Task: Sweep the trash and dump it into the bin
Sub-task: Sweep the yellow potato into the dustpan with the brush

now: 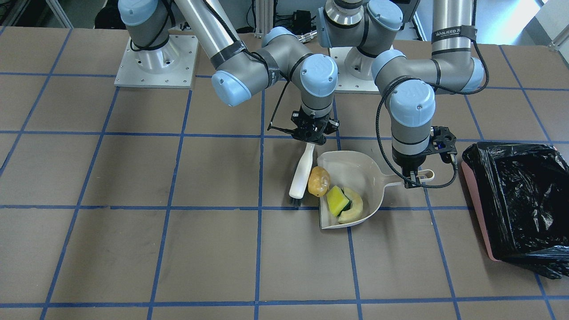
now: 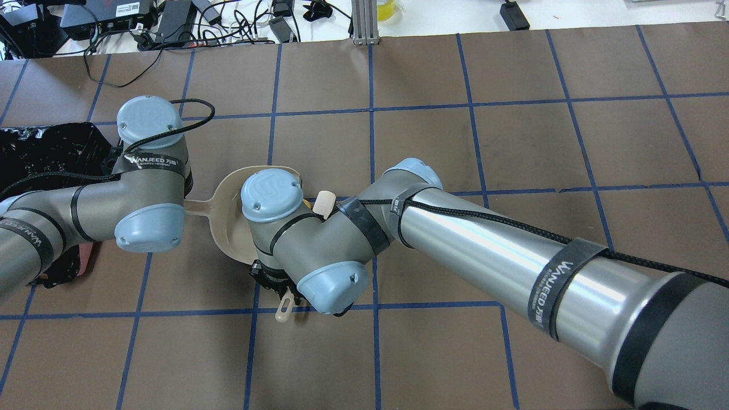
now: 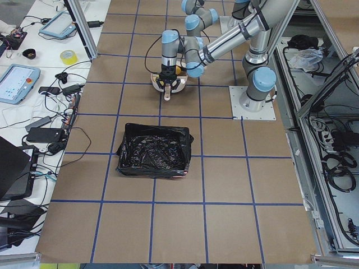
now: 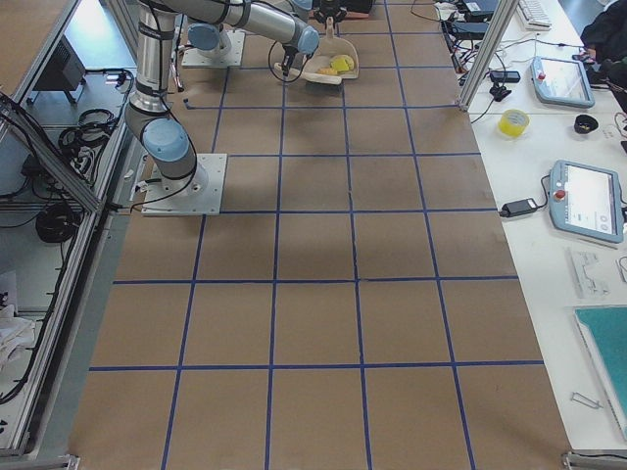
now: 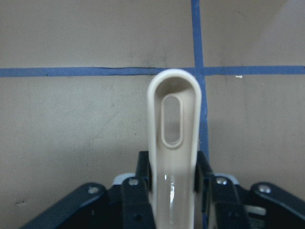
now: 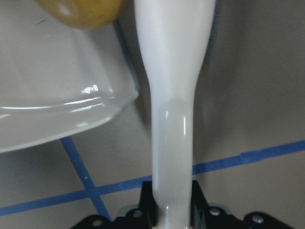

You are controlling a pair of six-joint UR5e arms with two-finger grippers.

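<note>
The beige dustpan [image 1: 355, 171] is held lip down, with its handle raised off the table. The yellow-green wedge [image 1: 338, 200] and the pale rind slice [image 1: 352, 206] lie inside it. The golden-brown lump [image 1: 318, 181] sits at the pan's open lip; it also shows in the right wrist view [image 6: 81, 12]. My left gripper [image 1: 417, 180] is shut on the dustpan handle [image 5: 174, 119]. My right gripper [image 1: 312, 141] is shut on the white brush [image 1: 301, 173], which rests just outside the lip, beside the lump. The pink bin [image 1: 478, 209] with its black bag [image 1: 520, 195] stands beyond the pan's handle.
The table is brown with blue tape grid lines [image 1: 258, 222]. Both arm bases [image 1: 155, 62] stand at the robot's edge. In the overhead view the arms hide most of the dustpan [image 2: 225, 199], and the bin's bag [image 2: 51, 148] lies at the far left.
</note>
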